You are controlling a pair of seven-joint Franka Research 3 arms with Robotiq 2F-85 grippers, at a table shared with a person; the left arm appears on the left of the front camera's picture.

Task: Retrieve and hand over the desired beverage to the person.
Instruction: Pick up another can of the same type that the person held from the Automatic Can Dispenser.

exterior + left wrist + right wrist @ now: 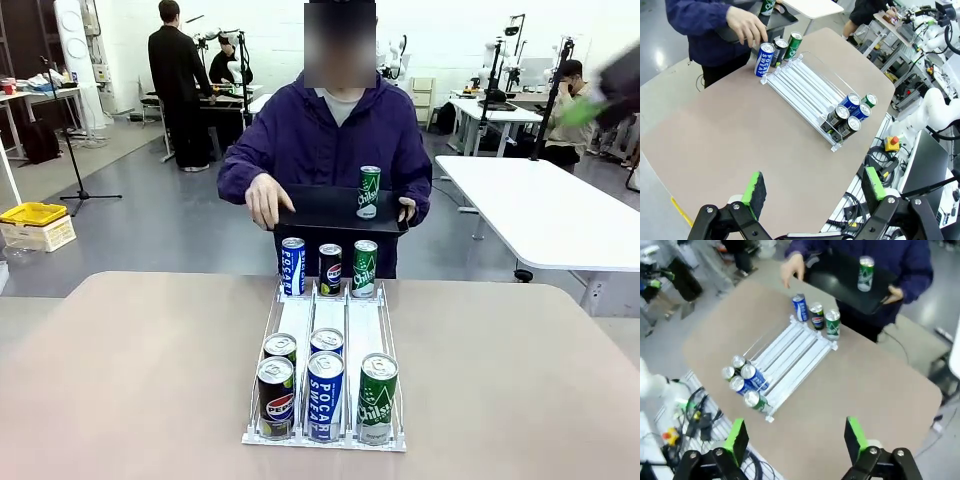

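Front view: person (320,140) at far side holds black tray (320,212) level, green can (369,192) upright on it, likely to receive drink. Rack (328,320) lanes keep cans (325,395) at near end, reachable; which is desired unclear. Left gripper (812,187), right gripper (796,440): fingers spread, empty, raised.

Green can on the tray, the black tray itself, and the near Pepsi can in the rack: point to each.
green can (369,194), front view, middle of its label.
black tray (318,208), front view, bare top surface.
near Pepsi can (276,402), front view, its logo.
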